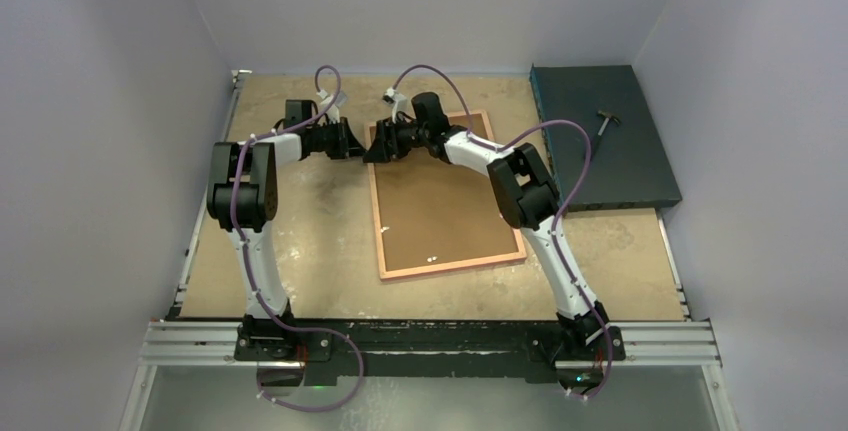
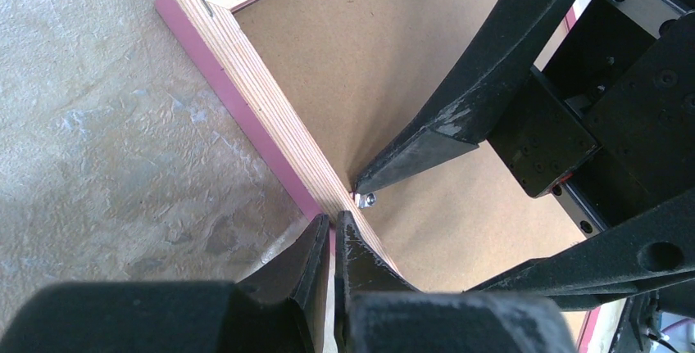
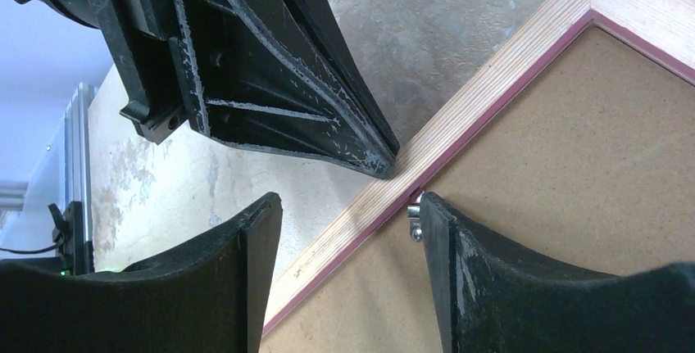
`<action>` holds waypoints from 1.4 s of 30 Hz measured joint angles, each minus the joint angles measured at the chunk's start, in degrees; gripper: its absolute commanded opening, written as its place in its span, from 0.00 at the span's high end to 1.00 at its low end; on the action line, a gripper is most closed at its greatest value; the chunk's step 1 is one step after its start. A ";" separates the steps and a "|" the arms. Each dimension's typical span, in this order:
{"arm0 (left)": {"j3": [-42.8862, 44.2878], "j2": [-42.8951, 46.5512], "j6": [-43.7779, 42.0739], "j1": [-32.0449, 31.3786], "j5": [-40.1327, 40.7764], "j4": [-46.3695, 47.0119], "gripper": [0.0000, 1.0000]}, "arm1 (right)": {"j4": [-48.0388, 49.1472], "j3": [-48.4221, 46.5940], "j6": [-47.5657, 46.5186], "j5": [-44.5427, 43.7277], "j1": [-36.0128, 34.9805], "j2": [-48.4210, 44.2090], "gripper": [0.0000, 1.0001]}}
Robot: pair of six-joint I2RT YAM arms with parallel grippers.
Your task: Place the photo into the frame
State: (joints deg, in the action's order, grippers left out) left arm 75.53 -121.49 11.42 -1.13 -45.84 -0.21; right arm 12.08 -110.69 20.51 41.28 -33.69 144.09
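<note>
At the frame's (image 2: 262, 115) long rail on the left arm's side, the left end effector (image 2: 332, 220) is clenched on nothing. Its joined tips are set down on the pale wooden back of that rail, seemingly to pin the frame so it cannot slide. Facing it across the same rail, the right end effector (image 3: 348, 205) stands released and straddles the wood. One finger hangs outside the frame over the bench (image 3: 459, 25). The other reaches inside and touches a small metal tab (image 3: 415, 218) at the rail's inner edge. That placement reads as work on the retaining tab that governs the brown backing board (image 2: 369, 66). The board fills the frame's opening, and the frame lies face down on the bench, with pink showing along its outer side. The photo is not visible in any view, and I cannot tell whether it lies beneath the board. Beyond the frame's far right corner, well apart from it, sits a dark flat case (image 1: 600, 136).
</note>
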 measured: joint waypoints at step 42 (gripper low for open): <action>21.14 -0.87 -7.67 2.54 4.39 -15.52 0.35 | -5.11 15.06 2.16 -10.47 -4.07 -18.01 0.01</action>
State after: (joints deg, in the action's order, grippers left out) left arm 96.66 -122.37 3.75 1.41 -41.45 -15.73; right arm 6.96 -95.64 22.68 30.81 -37.76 126.08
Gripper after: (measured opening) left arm 0.552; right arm 0.987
